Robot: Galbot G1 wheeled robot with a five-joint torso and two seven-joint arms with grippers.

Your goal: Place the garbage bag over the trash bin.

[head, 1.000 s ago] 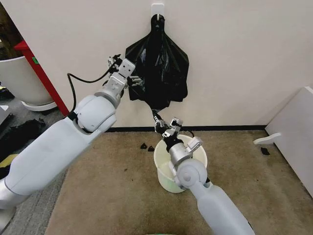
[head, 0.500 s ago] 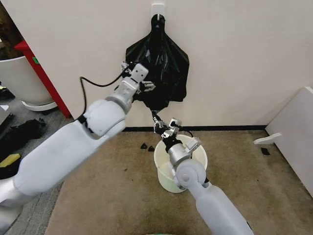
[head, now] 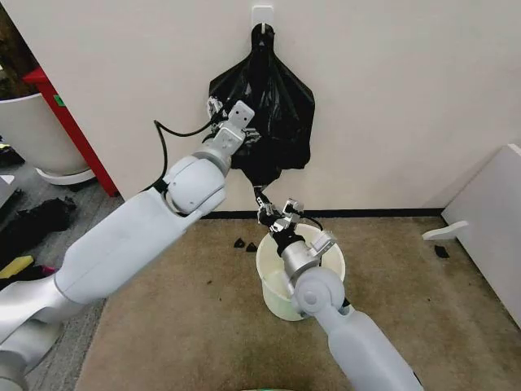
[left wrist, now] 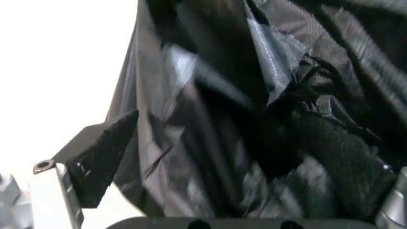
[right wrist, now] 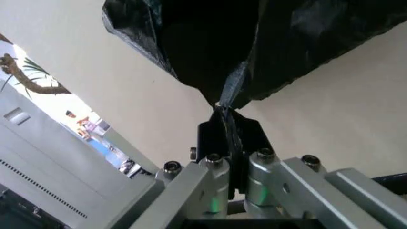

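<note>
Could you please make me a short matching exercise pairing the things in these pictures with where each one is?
Things:
1. glossy black plastic garbage bag
2. small round cream-white plastic trash bin
3. left gripper
4. right gripper

Places:
A. on the carpet below the bag
B. hanging from a wall hook
C. pinching the bag's bottom tip
D. up against the bag's side

Pairs: 1-B, 2-A, 3-D, 4-C

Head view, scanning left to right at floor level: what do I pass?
White planter pot → red post → small black scraps → trash bin → white panel.
</note>
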